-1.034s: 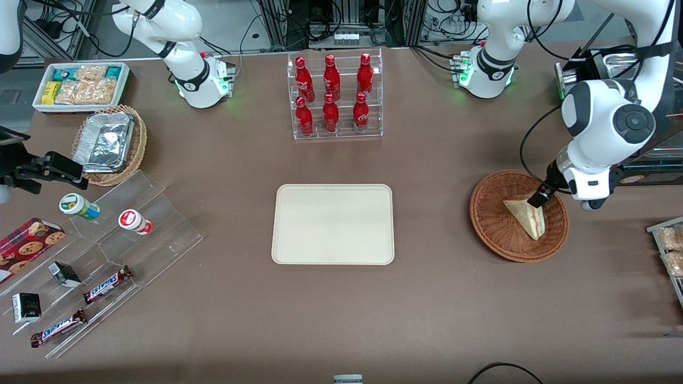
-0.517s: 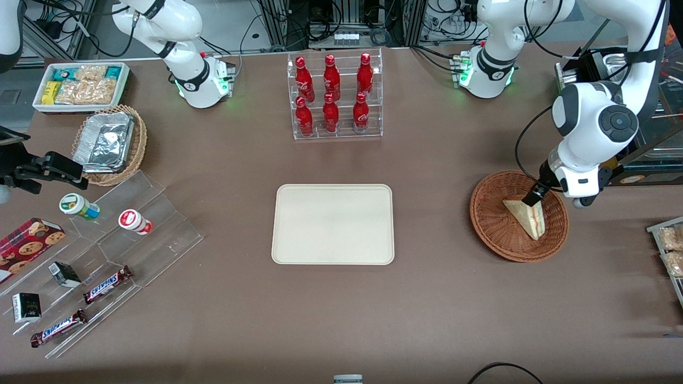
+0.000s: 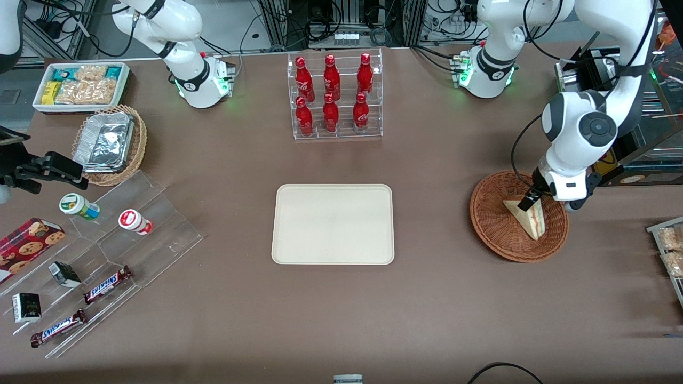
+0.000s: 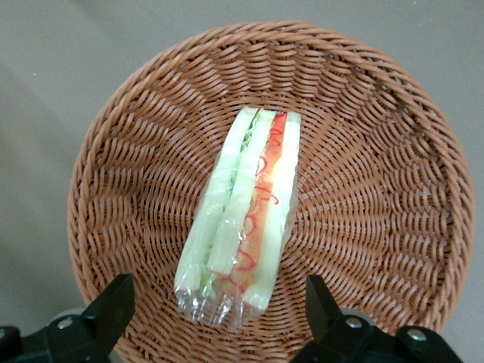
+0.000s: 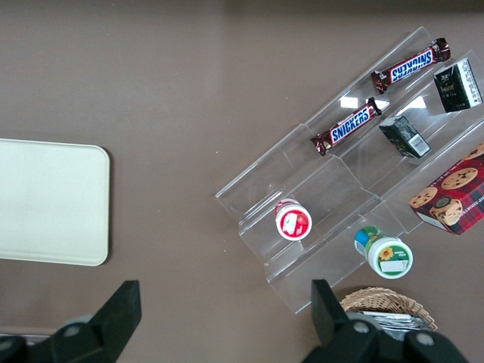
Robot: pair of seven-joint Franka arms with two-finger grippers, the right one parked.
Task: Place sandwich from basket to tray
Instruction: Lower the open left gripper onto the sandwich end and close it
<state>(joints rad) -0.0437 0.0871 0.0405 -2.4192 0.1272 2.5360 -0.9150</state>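
Note:
The sandwich (image 3: 534, 222), a plastic-wrapped wedge of pale bread with green and red-orange filling (image 4: 244, 208), lies in the reddish-brown wicker basket (image 3: 486, 213) toward the working arm's end of the table. My gripper (image 3: 526, 203) hangs over the basket just above the sandwich's end farther from the front camera. In the left wrist view the gripper (image 4: 215, 311) is open. Its black fingers (image 4: 113, 308) stand wide on either side of the sandwich's crimped wrapper end without touching it, with the basket rim (image 4: 89, 170) around them. The cream tray (image 3: 299, 250) lies bare at the table's middle.
A clear rack of red bottles (image 3: 334, 97) stands farther from the front camera than the tray. Toward the parked arm's end are a stepped acrylic shelf with snacks (image 3: 106, 266), a light wicker basket of foil containers (image 3: 109, 143) and a white bin (image 3: 81, 86). Snack packets (image 3: 670, 249) lie in the white bin.
The gripper has slid a little across the basket toward the tray, and the arm's wrist and elbow have swung the same way. The sandwich has not moved.

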